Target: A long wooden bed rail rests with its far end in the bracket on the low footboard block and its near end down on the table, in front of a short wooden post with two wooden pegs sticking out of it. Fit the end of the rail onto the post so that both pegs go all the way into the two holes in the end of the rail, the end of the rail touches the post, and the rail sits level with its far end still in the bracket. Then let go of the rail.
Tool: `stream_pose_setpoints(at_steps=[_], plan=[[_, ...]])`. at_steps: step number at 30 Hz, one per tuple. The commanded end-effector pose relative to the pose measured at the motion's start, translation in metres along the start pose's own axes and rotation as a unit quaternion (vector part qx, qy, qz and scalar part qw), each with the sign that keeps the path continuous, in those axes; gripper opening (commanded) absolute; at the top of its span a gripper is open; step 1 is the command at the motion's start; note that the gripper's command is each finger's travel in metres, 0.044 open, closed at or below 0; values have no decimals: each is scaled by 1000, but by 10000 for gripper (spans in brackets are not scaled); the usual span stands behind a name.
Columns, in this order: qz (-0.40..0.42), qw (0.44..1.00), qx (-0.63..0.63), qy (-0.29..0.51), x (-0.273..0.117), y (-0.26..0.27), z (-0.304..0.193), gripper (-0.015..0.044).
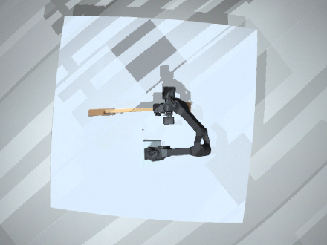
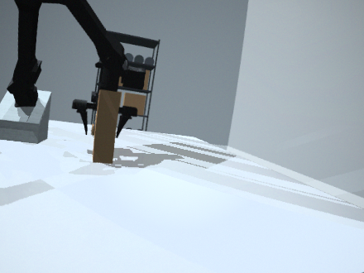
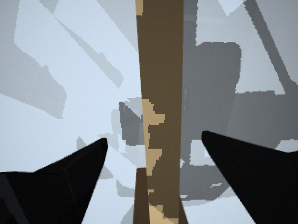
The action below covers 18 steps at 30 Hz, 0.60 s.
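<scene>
The long wooden rail [image 1: 130, 110] [image 3: 162, 60] runs from the footboard block [image 1: 96, 112] at the left towards the post [image 1: 189, 107] [image 2: 106, 128]. My gripper [image 1: 168, 108] [image 2: 102, 136] [image 3: 155, 139] is open and points down over the rail near the post. In the wrist view its fingertips stand wide apart, one on each side of the rail, with space between each tip and the wood. The arm covers the rail's near end in the top view, and the post hides it in the exterior view. The pegs, the joint and whether the rail is level cannot be seen.
The arm's base stands on a pale grey block [image 2: 25, 131] to one side of the rail. The arm's elbow [image 1: 202, 148] bends out past the post side. A dark shelf rack [image 2: 153, 88] stands in the background. Shadows fall across the table.
</scene>
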<state>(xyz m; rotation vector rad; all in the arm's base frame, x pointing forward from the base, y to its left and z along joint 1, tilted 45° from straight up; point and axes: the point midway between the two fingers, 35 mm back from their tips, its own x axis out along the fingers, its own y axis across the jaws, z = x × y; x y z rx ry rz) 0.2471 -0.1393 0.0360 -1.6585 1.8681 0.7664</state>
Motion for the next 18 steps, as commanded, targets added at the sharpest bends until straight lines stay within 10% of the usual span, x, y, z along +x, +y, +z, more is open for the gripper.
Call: stream_pose_setpoints(at_steps=[1, 18], plan=[[-2, 1000, 0, -1, -10, -1, 11, 440], [-4, 1000, 0, 0, -30, 0, 30, 440]])
